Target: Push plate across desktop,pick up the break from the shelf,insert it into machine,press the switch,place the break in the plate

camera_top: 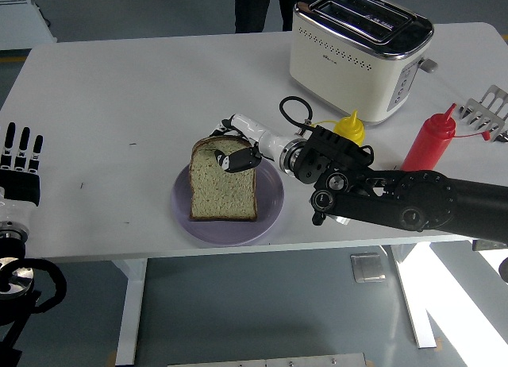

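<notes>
Right hand (235,156), white-fingered on a black arm reaching in from the right, pinches the far right corner of a slice of bread (224,186). The bread lies mostly flat on a round lilac plate (272,202) near the front middle of the white tabletop (119,105), its far corner seemingly a little raised in the fingers. This looks like the last step, setting the bread on the plate. To finish well, the hand should lower that corner until the slice lies flat inside the rim, then open the fingers and lift straight up so nothing drags. Just right of the plate stand a yellow squeeze bottle (349,129) and a red sauce bottle (426,148); a cream toaster (359,51) sits farther back. Left hand (20,170) rests at the left edge, fingers straight, holding nothing.
</notes>
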Motion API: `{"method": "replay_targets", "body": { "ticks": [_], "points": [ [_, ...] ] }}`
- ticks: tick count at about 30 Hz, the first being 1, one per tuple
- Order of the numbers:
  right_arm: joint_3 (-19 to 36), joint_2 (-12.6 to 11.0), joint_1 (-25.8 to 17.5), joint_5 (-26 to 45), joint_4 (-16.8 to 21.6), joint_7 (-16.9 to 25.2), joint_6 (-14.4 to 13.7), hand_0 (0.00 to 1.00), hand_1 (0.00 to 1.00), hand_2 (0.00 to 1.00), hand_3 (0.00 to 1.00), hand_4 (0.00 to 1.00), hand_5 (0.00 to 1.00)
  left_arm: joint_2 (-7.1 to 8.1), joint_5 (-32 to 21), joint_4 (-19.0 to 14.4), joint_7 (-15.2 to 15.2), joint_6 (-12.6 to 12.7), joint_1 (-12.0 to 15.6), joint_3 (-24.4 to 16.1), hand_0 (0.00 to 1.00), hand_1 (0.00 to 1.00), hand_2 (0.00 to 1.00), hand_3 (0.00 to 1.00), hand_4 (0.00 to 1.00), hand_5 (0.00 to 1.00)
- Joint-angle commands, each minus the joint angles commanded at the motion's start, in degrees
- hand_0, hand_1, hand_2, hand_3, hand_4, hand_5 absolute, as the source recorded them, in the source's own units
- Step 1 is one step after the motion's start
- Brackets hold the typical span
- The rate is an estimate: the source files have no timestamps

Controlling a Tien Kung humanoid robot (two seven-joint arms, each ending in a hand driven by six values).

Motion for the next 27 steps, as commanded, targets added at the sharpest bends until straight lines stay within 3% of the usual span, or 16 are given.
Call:
{"method": "replay_targets", "body": {
  "ticks": [4, 5, 10, 11, 27],
  "points": [
    [-0.41, 0.26, 0.12, -0.44, -1.0, 0.77, -0.03, 0.703, 0.722, 0.792, 0.676, 0.674, 0.025, 0.0, -0.03, 0.05, -0.06, 0.04, -0.11, 0.01, 0.749, 0.679, 0.637, 0.616, 0.672, 0.941],
    [-0.47, 0.31, 0.14, -0.5, -1.15, 0.89, 0.03, 0.703, 0.717, 0.717, 0.648, 0.695, 0.033, 0.01, -0.04, 0.06, -0.08, 0.05, -0.13, 0.01, 0.747, 0.678, 0.636, 0.612, 0.667, 0.935],
    [-0.77, 0.47, 0.22, -0.5, -1.5, 1.26, 0.69, 0.703, 0.717, 0.717, 0.648, 0.695, 0.033, 0.03, -0.08, 0.1, -0.14, 0.12, -0.19, 0.01, 0.747, 0.678, 0.636, 0.612, 0.667, 0.935],
    [-0.88, 0.52, 0.24, -0.48, -1.52, 1.3, 1.08, 0.722, 0.722, 0.661, 0.593, 0.735, 0.069, 0.03, -0.08, 0.1, -0.14, 0.13, -0.2, 0.0, 0.748, 0.677, 0.632, 0.608, 0.664, 0.93],
    [-0.95, 0.77, 0.25, 2.48, -2.89, 2.85, 3.95, 0.732, 0.735, 0.672, 0.573, 0.743, 0.11, -0.03, -0.22, 0.34, -0.39, 0.24, -0.05, 0.14, 0.75, 0.678, 0.63, 0.6, 0.657, 0.919]
  ]
}}
